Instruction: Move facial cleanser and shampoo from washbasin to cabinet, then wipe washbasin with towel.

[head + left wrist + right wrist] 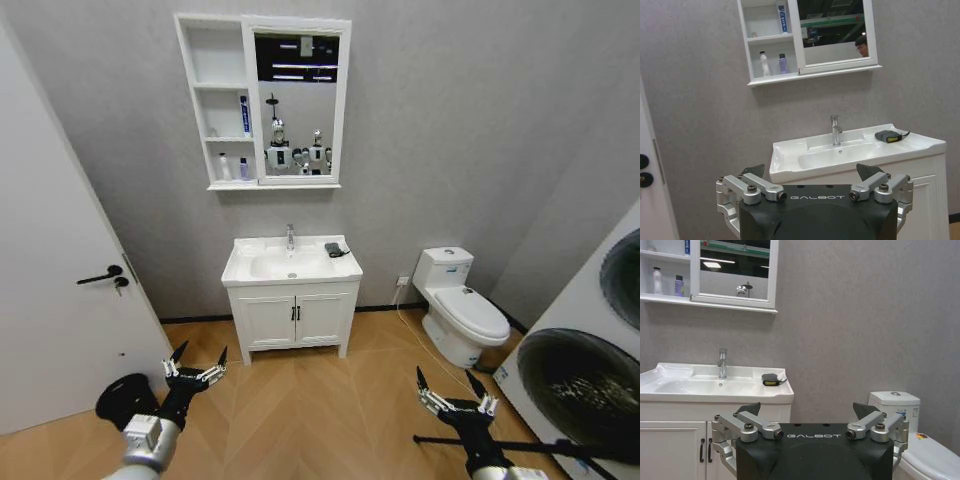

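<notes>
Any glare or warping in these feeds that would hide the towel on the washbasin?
Head view: wide-angle bending at the edges, the towel small but unglared. Left wrist view: towel evenly lit, the mirror reflecting a dark ceiling and a person's face. Right wrist view: towel distinct on the washbasin.

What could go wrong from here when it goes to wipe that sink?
The towel sits near the washbasin's right rim, so a clumsy grab might push it off. The tap stands over the bowl and an arm might bump it. Both the left gripper and right gripper hang open, far back.
</notes>
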You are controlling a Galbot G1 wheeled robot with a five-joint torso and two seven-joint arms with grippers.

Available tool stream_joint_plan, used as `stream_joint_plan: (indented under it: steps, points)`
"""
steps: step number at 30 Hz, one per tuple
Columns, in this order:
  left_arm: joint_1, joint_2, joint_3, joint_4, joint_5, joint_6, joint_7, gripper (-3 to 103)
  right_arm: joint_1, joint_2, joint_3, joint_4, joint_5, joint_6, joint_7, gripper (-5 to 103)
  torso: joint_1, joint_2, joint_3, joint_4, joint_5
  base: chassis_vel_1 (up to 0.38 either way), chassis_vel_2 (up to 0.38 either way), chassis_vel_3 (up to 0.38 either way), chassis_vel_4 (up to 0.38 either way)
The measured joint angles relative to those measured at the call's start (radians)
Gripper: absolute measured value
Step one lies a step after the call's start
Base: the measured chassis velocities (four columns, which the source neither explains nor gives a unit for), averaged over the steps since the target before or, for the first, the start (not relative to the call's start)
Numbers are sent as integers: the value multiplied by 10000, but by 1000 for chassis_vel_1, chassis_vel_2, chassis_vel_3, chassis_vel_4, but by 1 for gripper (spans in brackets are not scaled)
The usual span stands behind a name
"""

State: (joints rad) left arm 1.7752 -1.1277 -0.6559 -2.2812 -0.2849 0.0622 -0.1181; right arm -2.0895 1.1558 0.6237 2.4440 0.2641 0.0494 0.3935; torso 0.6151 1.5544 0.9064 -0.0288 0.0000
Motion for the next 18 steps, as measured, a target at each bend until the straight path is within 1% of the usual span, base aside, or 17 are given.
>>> stream_joint_plan:
  steps: [9, 12, 18]
  points:
    - [1, 0, -1, 0, 0, 0, 0, 100, 0, 0, 0, 0, 0, 0, -1, 100, 3, -1, 1, 4, 0, 72, 63, 79, 62]
    - [0, 0, 0, 0, 0, 0, 0, 100, 0, 0, 0, 0, 0, 0, -2, 100, 2, -1, 1, -2, 0, 0, 0, 0, 0]
    - [0, 0, -1, 0, 0, 0, 0, 100, 0, 0, 0, 0, 0, 0, -1, 100, 4, -1, 1, 0, 0, 0, 0, 0, 0]
